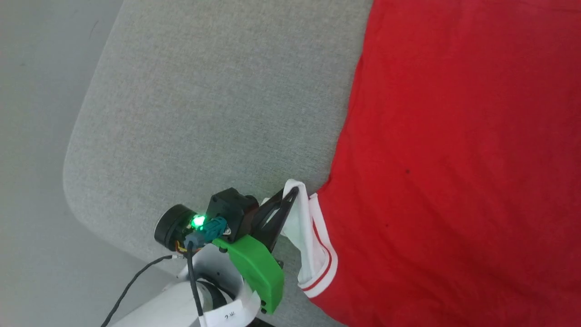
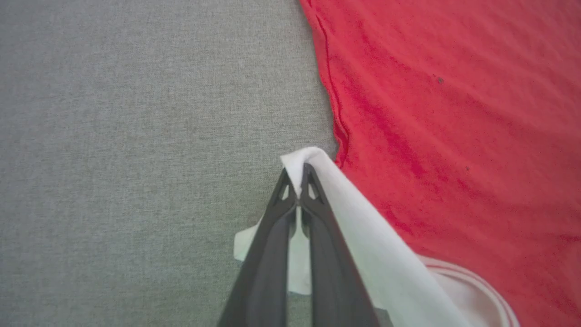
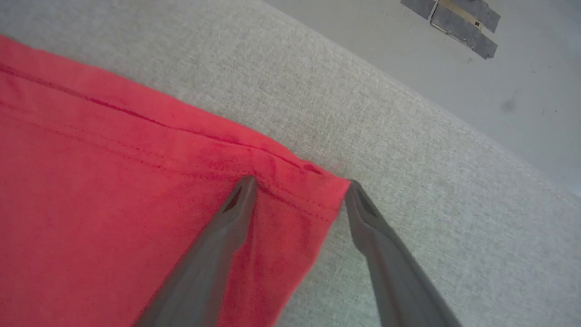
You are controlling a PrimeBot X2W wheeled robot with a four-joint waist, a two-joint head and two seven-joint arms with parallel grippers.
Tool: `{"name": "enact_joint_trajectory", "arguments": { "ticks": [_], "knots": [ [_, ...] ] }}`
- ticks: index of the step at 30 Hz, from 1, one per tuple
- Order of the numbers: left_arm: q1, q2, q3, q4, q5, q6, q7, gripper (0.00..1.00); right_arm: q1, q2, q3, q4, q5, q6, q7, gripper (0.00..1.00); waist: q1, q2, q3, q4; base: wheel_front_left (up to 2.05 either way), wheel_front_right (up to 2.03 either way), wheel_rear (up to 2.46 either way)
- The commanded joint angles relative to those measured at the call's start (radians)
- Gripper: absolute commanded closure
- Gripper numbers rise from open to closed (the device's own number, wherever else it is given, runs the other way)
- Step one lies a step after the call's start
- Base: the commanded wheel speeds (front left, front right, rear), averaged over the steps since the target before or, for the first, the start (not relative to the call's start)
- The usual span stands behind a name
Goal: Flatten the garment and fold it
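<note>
Red garment on grey pad

Grey fabric cushion, pale grey floor

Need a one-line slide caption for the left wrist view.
Left end effector pinching the white sleeve of the red garment spread on a grey cushion.

The left arm is white and round. It wears a bright green cover with small black screws. A black box shines a green light. A thin black cable runs beside it. The left gripper and the right gripper have long dark fingers
</note>
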Motion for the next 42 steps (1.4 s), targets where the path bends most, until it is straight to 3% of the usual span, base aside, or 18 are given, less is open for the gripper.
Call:
{"name": "enact_joint_trajectory", "arguments": {
  "ticks": [1,4,5,6,15,23,30,42],
  "knots": [
    [-0.016,-0.006,0.004,-0.004,0.01,0.007,-0.008,1.0,0.016,0.005,0.008,0.02,-0.006,-0.001,0.015,0.0,-0.0001,0.0,0.013,0.01,0.0,0.0,0.0],
    [-0.014,-0.006,0.005,-0.003,0.009,0.01,-0.011,1.0,0.025,0.004,0.009,0.026,-0.006,-0.001,0.04,0.0,-0.0001,0.0,0.017,0.007,0.0,0.0,0.0],
    [-0.014,-0.006,0.005,-0.002,0.009,0.01,-0.011,1.0,0.029,0.003,0.011,0.026,-0.006,-0.001,0.048,0.55,-0.0001,0.0,0.017,0.006,0.0,0.0,0.0],
    [-0.014,-0.005,0.006,-0.001,0.008,0.01,-0.011,1.0,0.033,0.002,0.011,0.025,-0.005,-0.001,0.055,1.0,-0.0001,0.0,0.016,0.004,0.0,0.0,0.0],
    [-0.018,0.001,0.009,0.016,0.0,0.01,-0.004,1.0,0.069,0.001,0.008,0.01,0.013,-0.001,0.063,1.0,-0.0001,0.0,-0.015,-0.026,0.0,0.0,0.0],
    [-0.01,0.014,0.008,0.049,-0.015,0.012,0.014,1.0,0.162,0.003,0.041,0.023,0.058,-0.001,0.017,1.0,-0.0001,0.0,-0.128,-0.099,0.0,0.0,0.0],
    [0.042,0.028,0.017,0.092,-0.067,0.029,0.034,1.0,0.327,-0.033,0.14,-0.008,0.176,-0.001,-0.043,1.0,-0.0001,0.0,-0.296,-0.187,0.0,0.0,0.0],
    [0.139,0.065,0.017,0.111,-0.105,0.073,0.043,1.0,0.662,-0.092,0.159,-0.118,0.356,-0.001,-0.117,1.0,-0.0001,0.0,-0.463,-0.278,0.0,0.0,0.0]
  ]
}}
